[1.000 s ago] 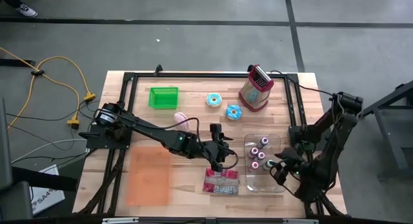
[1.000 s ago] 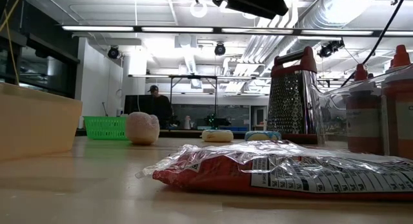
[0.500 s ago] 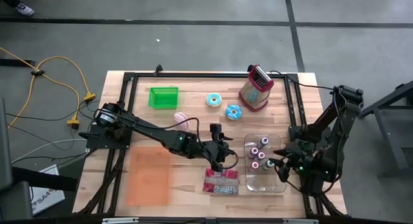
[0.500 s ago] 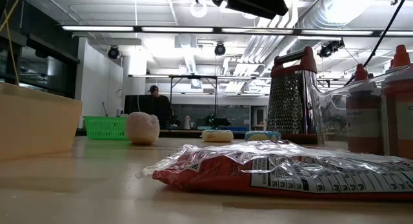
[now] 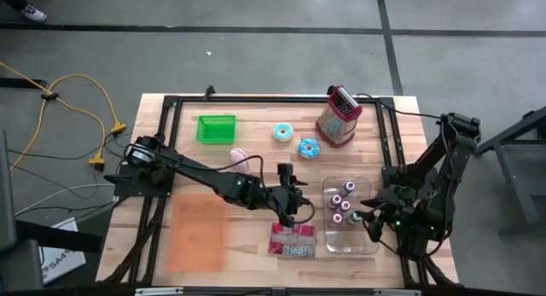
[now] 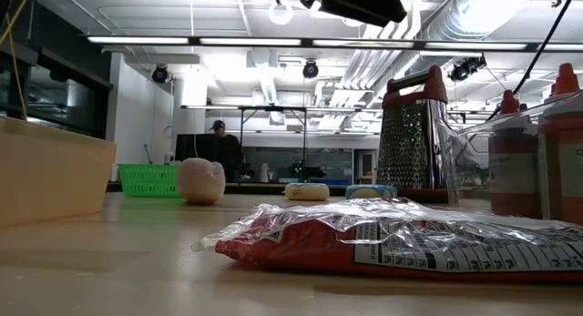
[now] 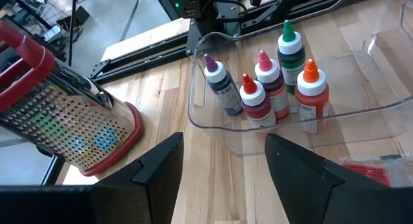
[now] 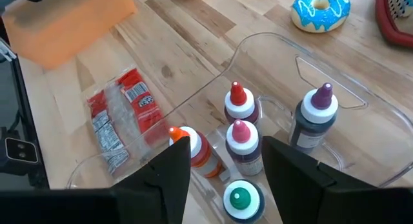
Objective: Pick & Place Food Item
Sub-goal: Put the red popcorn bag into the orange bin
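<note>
1. Nearest the low camera, a red snack packet (image 6: 401,239) in clear wrap lies flat on the wooden tabletop (image 5: 256,245), close to its front edge and a little right of the middle; nothing grips it
2. High above the packet's far end hangs the left gripper (image 5: 287,217), its fingers (image 7: 155,169) parted with nothing between them; they do not touch the wrap
3. Beside the packet, toward the right edge, stands a clear plastic bin (image 5: 368,245) holding five small bottles (image 8: 240,145) with coloured caps: purple, red, pink, orange and green
4. Over the bin's right side, near the table's right edge, hovers the right gripper (image 5: 368,223), fingers (image 8: 169,166) spread apart and empty, pointing down toward the bottles
5. Toward the front left corner lies a thick orange block (image 5: 198,232)
6. Midway back, left of the centre, sits a pale pink rounded item (image 6: 200,180)
7. Farther on rest two blue-iced doughnuts (image 5: 308,147), one nearer the centre and the other just behind it toward the far edge
8. Along the far edge, a green basket (image 5: 216,128) stands on the left and a box grater (image 5: 338,115) with red trim stands on the right
9. Beyond the table, a person (image 6: 217,138) shows in the room behind
</note>
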{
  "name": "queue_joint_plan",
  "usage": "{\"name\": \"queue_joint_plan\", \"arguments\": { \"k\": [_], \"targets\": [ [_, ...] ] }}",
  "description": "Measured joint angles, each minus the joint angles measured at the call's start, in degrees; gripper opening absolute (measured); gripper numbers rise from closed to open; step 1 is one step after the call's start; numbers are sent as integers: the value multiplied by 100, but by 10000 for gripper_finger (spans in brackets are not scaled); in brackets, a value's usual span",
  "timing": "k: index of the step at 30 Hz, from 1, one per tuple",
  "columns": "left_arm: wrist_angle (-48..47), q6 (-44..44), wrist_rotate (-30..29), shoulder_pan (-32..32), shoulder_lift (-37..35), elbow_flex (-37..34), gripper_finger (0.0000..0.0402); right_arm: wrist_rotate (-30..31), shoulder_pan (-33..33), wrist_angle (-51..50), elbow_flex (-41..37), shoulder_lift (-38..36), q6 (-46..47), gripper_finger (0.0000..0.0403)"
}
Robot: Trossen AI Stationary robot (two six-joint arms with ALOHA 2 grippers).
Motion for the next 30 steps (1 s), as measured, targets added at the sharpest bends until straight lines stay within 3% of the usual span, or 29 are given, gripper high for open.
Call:
{"name": "queue_joint_plan", "arguments": {
  "k": [11, 16, 20, 30],
  "targets": [
    [-308, -49, 15, 0, -58, 0, 209, 195, -112, 119, 0, 0, -280, 178],
    [-836, -308, 760, 113, -377, 0, 209, 140, -324, 198, 0, 0, -646, 178],
    [-1092, -531, 1351, 306, -713, 0, 209, 148, -597, 260, 0, -16, -1136, 178],
    [-1769, -654, 1452, 553, -1226, 2, 209, 113, -1360, 1677, 0, -443, -3469, 178]
  ]
}}
